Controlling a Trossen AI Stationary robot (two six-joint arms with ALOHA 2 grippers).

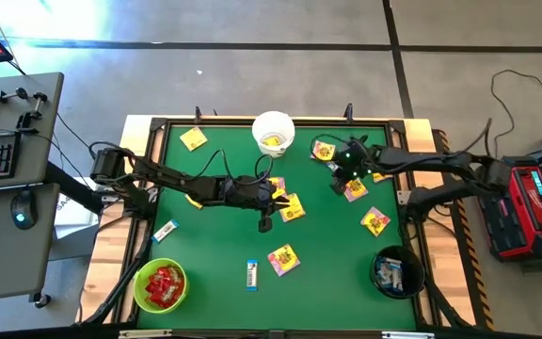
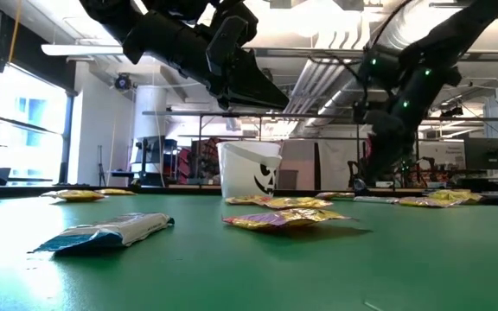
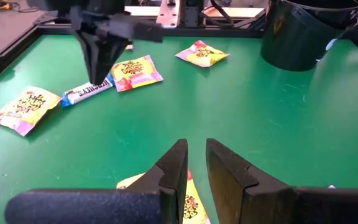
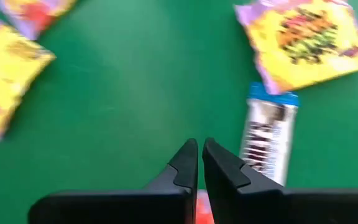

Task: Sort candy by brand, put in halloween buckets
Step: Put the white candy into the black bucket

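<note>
On the left part of the green felt table (image 1: pixel 215 245), near the front edge, stands the lime green round plastic bucket (image 1: pixel 160 285), filled with red shiny packets (image 1: pixel 166 282). Above it a narrow white-and-blue wrapped bar (image 1: pixel 166 230) lies alone, and a yellow flat packet (image 1: pixel 193 139) rests close to the back-left corner. Much free green surface is around these three.

The left arm reaches from the left edge across to the middle of the table, stretched almost flat. The left gripper (image 3: pixel 193 167) hangs over a yellow packet with pink print (image 3: pixel 190 202); its two dark fingers are nearly closed, with only a thin gap, and nothing is held between them.

In the front middle lie a second white-and-blue bar (image 1: pixel 251 273) and a yellow crinkled packet (image 1: pixel 284 259), with open room around them. The white round plastic bucket (image 1: pixel 273 133) stands at the back edge in the middle, with yellow candy inside.

The right arm comes from the right edge and bends toward the back-centre. The right gripper (image 4: pixel 199 158) points down at the table just beside a white-and-blue bar (image 4: pixel 265 142); its fingers are almost together and grip nothing. Several yellow packets (image 1: pixel 375 221) lie scattered around it.

The black round plastic bucket (image 1: pixel 398 272) stands near the front-right corner, holding white-and-blue bars.
</note>
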